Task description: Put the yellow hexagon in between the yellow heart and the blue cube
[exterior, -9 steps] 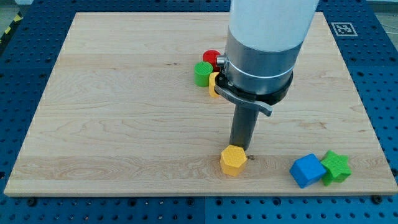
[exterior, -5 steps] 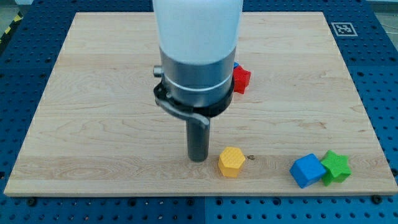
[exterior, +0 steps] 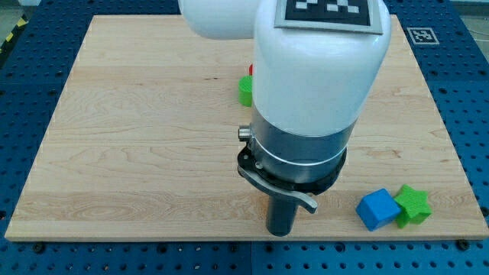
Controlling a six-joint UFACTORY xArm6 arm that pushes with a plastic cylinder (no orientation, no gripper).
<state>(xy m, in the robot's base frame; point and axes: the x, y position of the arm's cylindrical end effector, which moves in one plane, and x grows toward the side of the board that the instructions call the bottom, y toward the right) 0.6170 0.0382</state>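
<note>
The dark rod's tip (exterior: 280, 231), with no jaws to open, was pictured near the wooden counter's (exterior: 137, 137) bottom edge; the unseen yellow hexagon could be pushed off, missing the blue cube (exterior: 377, 210).

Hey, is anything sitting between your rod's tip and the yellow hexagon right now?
I cannot tell: the yellow hexagon is hidden behind my arm, and so is the yellow heart. My tip is near the view's bottom edge, left of the blue cube, with only bare board showing between them.
</note>
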